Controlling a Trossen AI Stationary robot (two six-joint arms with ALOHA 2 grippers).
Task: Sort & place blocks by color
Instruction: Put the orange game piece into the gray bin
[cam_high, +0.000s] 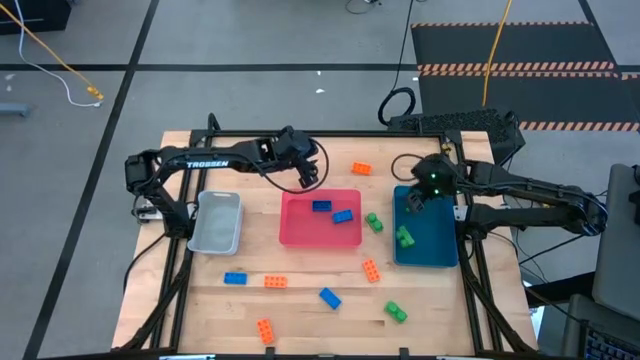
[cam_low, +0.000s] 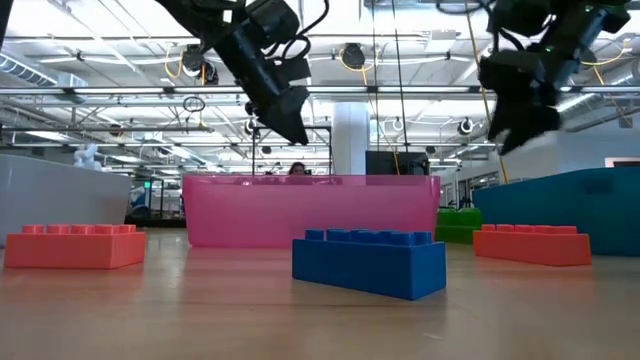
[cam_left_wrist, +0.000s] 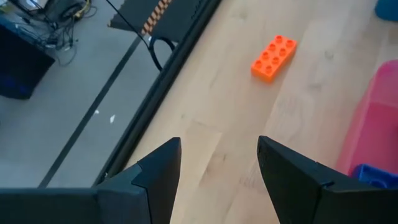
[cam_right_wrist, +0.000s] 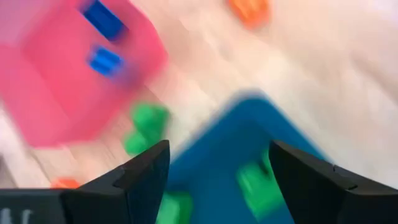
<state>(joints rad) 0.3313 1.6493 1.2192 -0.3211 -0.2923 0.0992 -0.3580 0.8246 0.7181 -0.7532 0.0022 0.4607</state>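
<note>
My left gripper (cam_high: 308, 178) hangs open above the far rim of the pink tray (cam_high: 300, 228), with nothing between its fingers (cam_left_wrist: 163, 163). An orange block (cam_left_wrist: 274, 57) lies on the table beyond it. My right gripper (cam_high: 413, 200) is open and empty over the far end of the teal tray (cam_high: 432, 250). Two blue blocks (cam_high: 321, 206) (cam_high: 343, 216) lie in the pink tray, and two green blocks lie in the teal tray. Another green block (cam_high: 374, 222) rests on the table between the two trays.
A grey tray (cam_high: 217, 222) sits left of the pink one. Loose blocks lie near the table's near edge: blue (cam_high: 235, 278) (cam_high: 330, 297), orange (cam_high: 275, 282) (cam_high: 371, 270) (cam_high: 264, 330), green (cam_high: 396, 312). An orange block (cam_high: 361, 168) lies toward the far edge.
</note>
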